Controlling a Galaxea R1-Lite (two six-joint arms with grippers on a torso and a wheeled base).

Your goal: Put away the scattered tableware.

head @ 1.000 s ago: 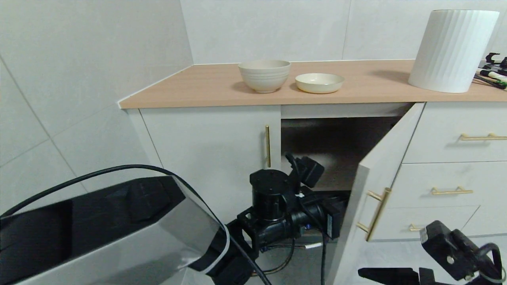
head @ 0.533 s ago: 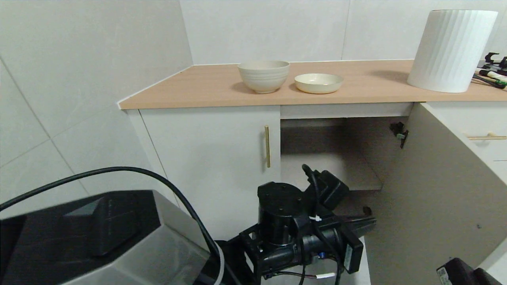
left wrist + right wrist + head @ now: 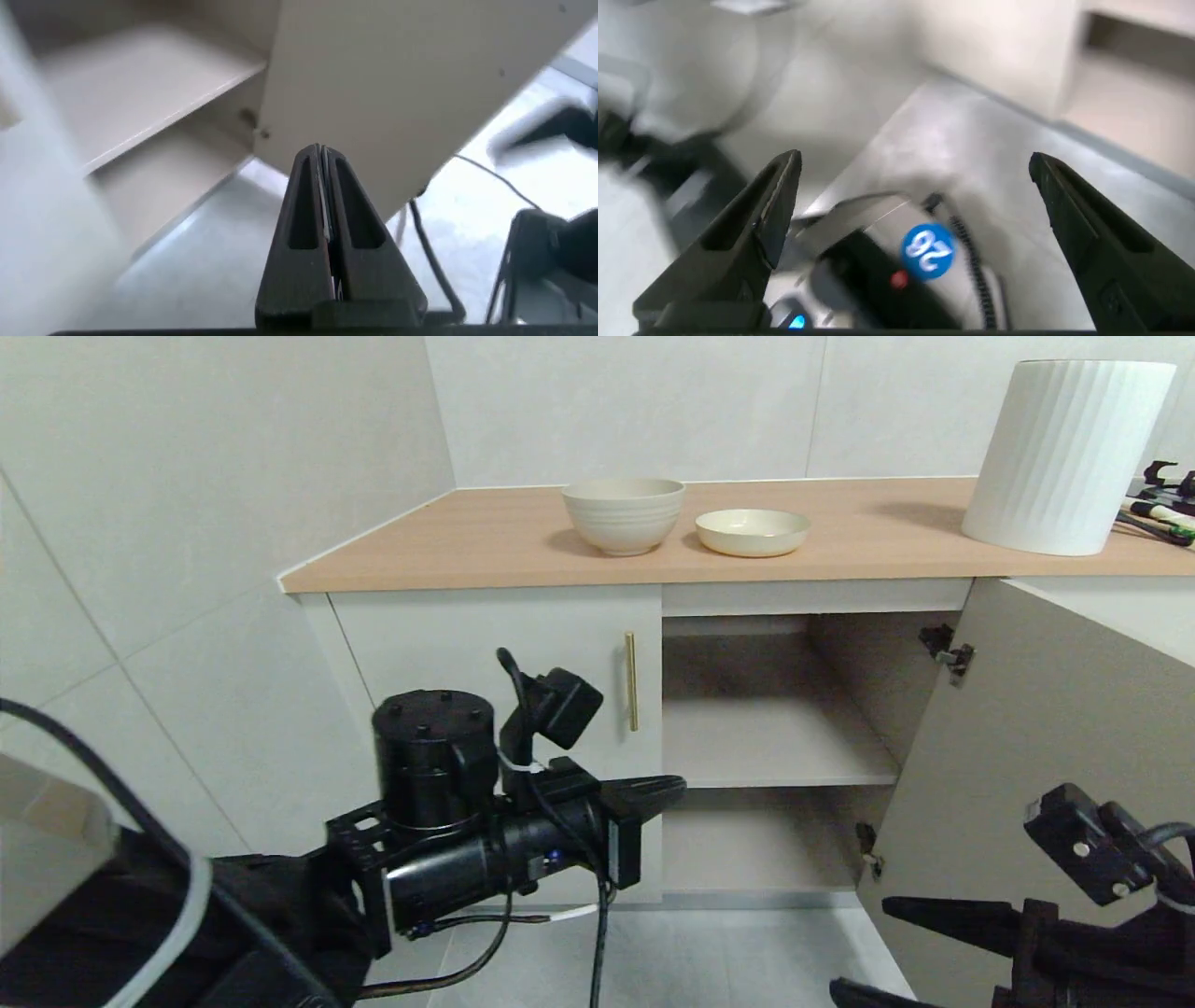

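Cream bowl [image 3: 624, 513] and dish [image 3: 752, 531] on wooden counter [image 3: 448, 546] above open cabinet [image 3: 775, 739]; left gripper [image 3: 672, 789] pressed together, right gripper [image 3: 913, 163] spread wide.

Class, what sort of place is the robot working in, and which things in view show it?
Probably a kitchen, or a mock-up of one. A wood-look countertop runs over white cabinets, the corner has tiled walls, and a bowl and a shallow dish stand on the counter.

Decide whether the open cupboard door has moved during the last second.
Yes. The open door has swung wider, its free edge moving rightward away from the closed door's gold handle, exposing the shelf.
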